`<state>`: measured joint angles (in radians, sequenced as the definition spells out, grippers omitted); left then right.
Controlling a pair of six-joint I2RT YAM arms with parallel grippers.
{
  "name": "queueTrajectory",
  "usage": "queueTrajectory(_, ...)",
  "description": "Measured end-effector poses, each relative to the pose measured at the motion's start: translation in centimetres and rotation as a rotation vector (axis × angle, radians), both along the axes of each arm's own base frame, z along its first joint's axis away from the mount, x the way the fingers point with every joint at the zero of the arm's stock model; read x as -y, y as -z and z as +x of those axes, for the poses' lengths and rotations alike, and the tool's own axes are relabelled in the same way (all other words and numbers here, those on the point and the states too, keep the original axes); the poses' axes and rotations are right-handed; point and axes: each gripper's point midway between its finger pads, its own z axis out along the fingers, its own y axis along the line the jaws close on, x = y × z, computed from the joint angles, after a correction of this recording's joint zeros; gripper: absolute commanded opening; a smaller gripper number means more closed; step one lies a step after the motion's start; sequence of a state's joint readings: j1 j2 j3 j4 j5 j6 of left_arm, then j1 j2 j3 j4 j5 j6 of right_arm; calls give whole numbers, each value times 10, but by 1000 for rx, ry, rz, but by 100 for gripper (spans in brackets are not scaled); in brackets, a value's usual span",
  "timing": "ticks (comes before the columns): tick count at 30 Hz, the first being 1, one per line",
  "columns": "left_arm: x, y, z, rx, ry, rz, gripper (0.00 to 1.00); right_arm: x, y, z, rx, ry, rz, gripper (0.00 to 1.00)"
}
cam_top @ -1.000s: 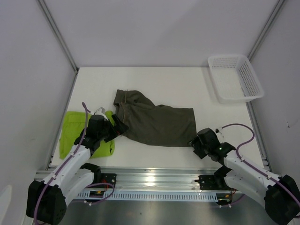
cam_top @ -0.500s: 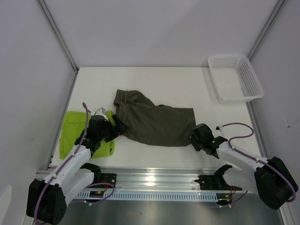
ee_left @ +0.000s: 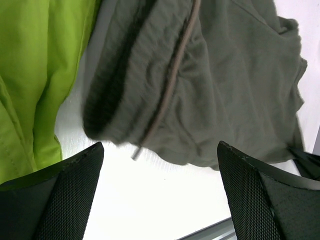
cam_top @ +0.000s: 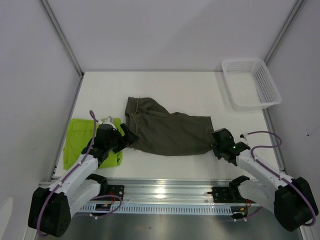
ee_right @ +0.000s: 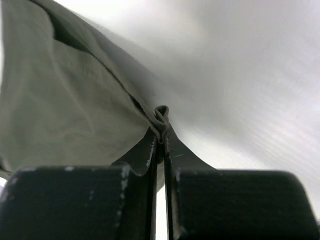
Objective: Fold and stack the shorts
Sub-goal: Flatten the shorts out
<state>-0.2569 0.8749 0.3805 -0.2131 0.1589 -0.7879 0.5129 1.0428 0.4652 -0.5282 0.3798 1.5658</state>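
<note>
The dark olive-grey shorts (cam_top: 167, 129) lie spread across the middle of the white table, and they fill the upper part of the left wrist view (ee_left: 215, 85) too. My right gripper (cam_top: 216, 146) is shut on their near right corner; the right wrist view shows a pinched fold of the hem (ee_right: 161, 117) between the closed fingers. The lime green shorts (cam_top: 80, 140) lie folded at the left, under my left arm. My left gripper (cam_top: 131, 141) hovers wide open at the olive shorts' near left corner, holding nothing, with bare table between its fingers (ee_left: 55, 200).
A white mesh basket (cam_top: 250, 82) stands at the far right corner. Metal rails run along the near table edge (cam_top: 160, 192). Grey walls enclose the left, back and right sides.
My right gripper has closed on the olive shorts' near right corner and pulled it rightward, dragging the whole pair slightly right. My left arm has hardly moved.
</note>
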Motion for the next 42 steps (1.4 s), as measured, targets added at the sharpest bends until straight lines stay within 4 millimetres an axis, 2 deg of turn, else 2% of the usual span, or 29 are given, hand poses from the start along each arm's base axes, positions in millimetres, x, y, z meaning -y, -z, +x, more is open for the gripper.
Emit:
queueTrajectory(3, 5, 8, -2, -29, 9, -9, 94, 20, -15, 8, 33, 50, -8, 0)
queueTrajectory(7, 22, 13, -6, -50, 48, -25, 93, 42, -18, 13, 29, 93, -38, 0)
queueTrajectory(10, 40, 13, -13, -56, 89, -37, 91, 46, -13, 10, -2, 85, -60, 0)
queueTrajectory(14, 53, 11, -19, -56, 97, -56, 81, 47, -5, 8, -34, 74, -75, 0)
queueTrajectory(23, 40, 21, -22, -36, 14, -21, 70, 46, -2, 9, -34, 65, -67, 0)
queueTrajectory(28, 37, 39, -24, -61, 7, 2, 65, 45, 0, 10, -35, 55, -66, 0)
queueTrajectory(31, 43, 44, -16, -55, 16, 0, 52, 46, 2, 9, -37, 55, -65, 0)
queueTrajectory(32, 44, 46, -14, -54, 17, 0, 41, 46, 2, 9, -39, 54, -65, 0)
queueTrajectory(34, 45, 49, -12, -55, 20, 8, 29, 46, 2, 9, -37, 50, -65, 0)
queueTrajectory(35, 44, 52, -12, -61, 21, 18, 14, 45, 2, 9, -37, 49, -64, 0)
queueTrajectory(37, 42, 53, -13, -62, 25, 32, 4, 46, 2, 10, -36, 46, -64, 0)
queueTrajectory(42, 39, 44, -14, -66, 64, 88, 1, 51, 2, 10, -40, 52, -72, 0)
